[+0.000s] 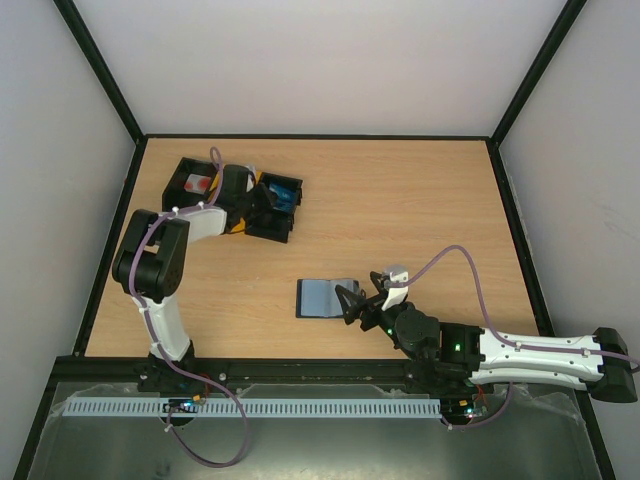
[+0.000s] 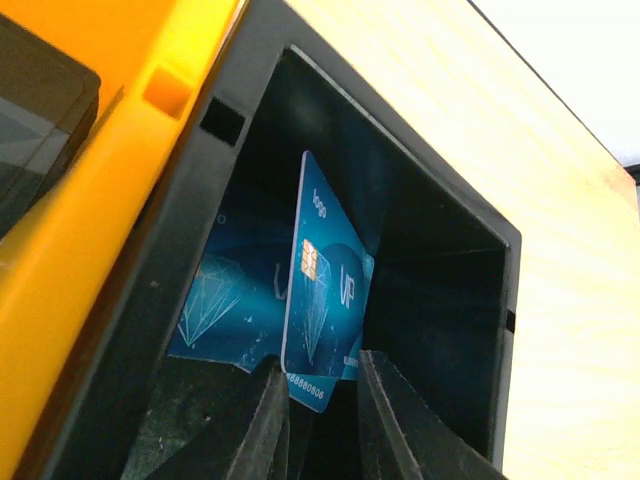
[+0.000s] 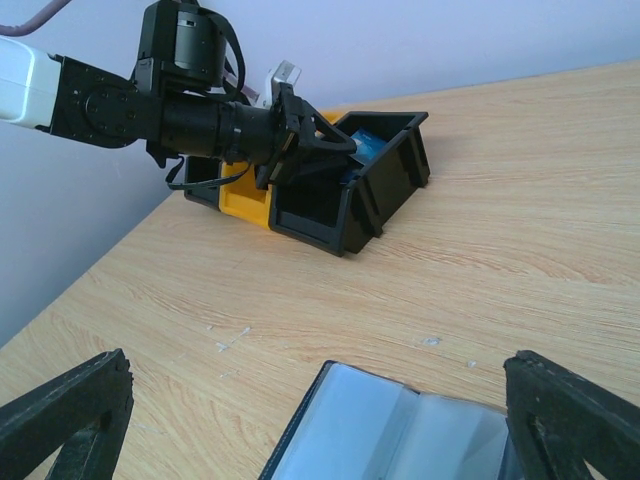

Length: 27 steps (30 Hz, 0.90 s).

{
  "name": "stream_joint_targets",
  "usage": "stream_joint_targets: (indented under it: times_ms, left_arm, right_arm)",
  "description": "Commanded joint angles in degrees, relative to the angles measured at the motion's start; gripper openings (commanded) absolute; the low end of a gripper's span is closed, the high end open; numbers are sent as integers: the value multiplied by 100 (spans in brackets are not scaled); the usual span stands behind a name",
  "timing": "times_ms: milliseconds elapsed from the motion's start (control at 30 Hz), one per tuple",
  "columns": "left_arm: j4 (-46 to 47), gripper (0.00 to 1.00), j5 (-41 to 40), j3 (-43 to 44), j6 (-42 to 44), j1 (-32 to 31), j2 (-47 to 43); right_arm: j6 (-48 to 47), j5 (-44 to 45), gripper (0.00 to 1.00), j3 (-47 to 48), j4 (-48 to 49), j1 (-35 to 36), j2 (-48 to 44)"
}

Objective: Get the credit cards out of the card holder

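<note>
Left wrist: left claw point(image 2: 322, 400) narrowly parted around leaning blue card point(image 2: 320, 290) in black bin point(image 2: 450, 210); right claw point(image 3: 315, 385) wide, above open wallet point(image 3: 400, 430) on table point(image 3: 500, 220).

- Three thin, bright blue rectangular credit cards point(image 2: 318, 300) are counted.
- One small flat card holder point(image 1: 322, 297), black-edged with grey-blue pockets, is counted.
- Two black plastic bins point(image 1: 195, 172) are made out from above; whether the right-hand one is divided cannot be told.
- One yellow plastic bin point(image 3: 245, 202) is counted.
- One small red-and-white item point(image 1: 199, 185) is seen.
- One light wooden worktop point(image 1: 420, 200) is counted.
- Two black-and-white robot arms point(image 1: 160, 260) are counted, each with one two-fingered tool: the left tool point(image 2: 322, 368) and the right tool point(image 3: 315, 375).
</note>
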Motion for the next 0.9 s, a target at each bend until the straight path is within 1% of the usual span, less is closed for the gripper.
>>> stream_joint_targets:
  times_ms: [0,367,500,633,767,867]
  left_arm:
    - [-147,23,-102,203,85,-21,-51]
    - [-192,26,-81,234,120,-20,-67]
    - [-369,30,-56,352,204,-25,-35]
    - [-449,31,-51,374,208,-25,-69]
    - [-630,32,-39,465,284,-21,-201]
    - [-800,32,14,537,328,-33,-423]
  right_arm:
    - [110,150,98,-38,-90,37,-43]
    - [93,105,98,1,-99,35,-34]
    - [80,102,98,-5,-132,36,-44]
    - [-4,51,98,6,-82,34,-35]
    - [-56,42,98,33,-56,34,29]
    - [137,211,98,78,-145,35,126]
